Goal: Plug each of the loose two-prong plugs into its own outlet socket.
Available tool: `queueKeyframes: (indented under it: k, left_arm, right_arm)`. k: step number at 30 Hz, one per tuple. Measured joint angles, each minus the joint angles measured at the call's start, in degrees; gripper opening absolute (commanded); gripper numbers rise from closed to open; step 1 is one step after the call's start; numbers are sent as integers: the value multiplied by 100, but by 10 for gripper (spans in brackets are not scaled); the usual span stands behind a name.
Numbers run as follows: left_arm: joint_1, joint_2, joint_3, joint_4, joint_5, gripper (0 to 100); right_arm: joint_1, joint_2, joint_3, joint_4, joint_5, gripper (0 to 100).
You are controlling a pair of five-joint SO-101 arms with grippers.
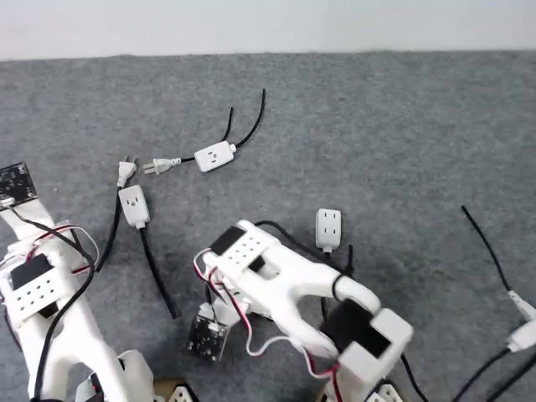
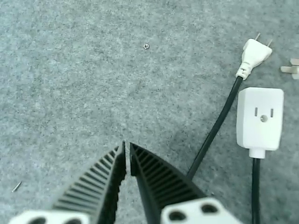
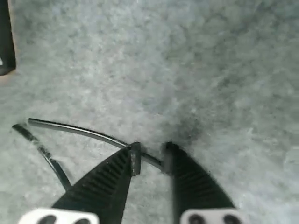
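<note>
A white two-prong plug (image 2: 254,51) on a black cord lies just beyond a white outlet socket (image 2: 260,116); my left gripper (image 2: 127,148) hovers shut and empty over bare carpet beside them. From above, that plug (image 1: 126,172) and socket (image 1: 134,206) lie at the left. A second plug (image 1: 159,166) lies next to another socket (image 1: 215,156). A third socket (image 1: 328,228) sits beside my right arm (image 1: 285,276). My right gripper (image 3: 150,156) is open slightly, low over a thin black cord (image 3: 79,132) that runs across between its fingertips.
Grey carpet covers the table. More black cords with white plug pieces (image 1: 523,335) lie at the right edge. My left arm (image 1: 50,301) stands at the lower left. A small screw (image 2: 146,45) rests on the carpet. A frayed cord end (image 3: 35,142) lies nearby.
</note>
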Motion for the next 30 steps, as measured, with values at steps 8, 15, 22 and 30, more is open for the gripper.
queueKeyframes:
  k: [8, 15, 22, 30]
  left_arm:
    - [0, 0, 0, 0, 0, 16]
    - [0, 0, 0, 0, 0, 16]
    - [0, 0, 0, 0, 0, 16]
    - [0, 9, 0, -18, -35, 16]
  right_arm:
    - [0, 316, -756, 1081, -695, 9]
    - [44, 316, -1125, 1662, -1081, 9]
    - [70, 316, -1143, 211, -2295, 124]
    - [79, 897, -1969, 475, -1116, 201]
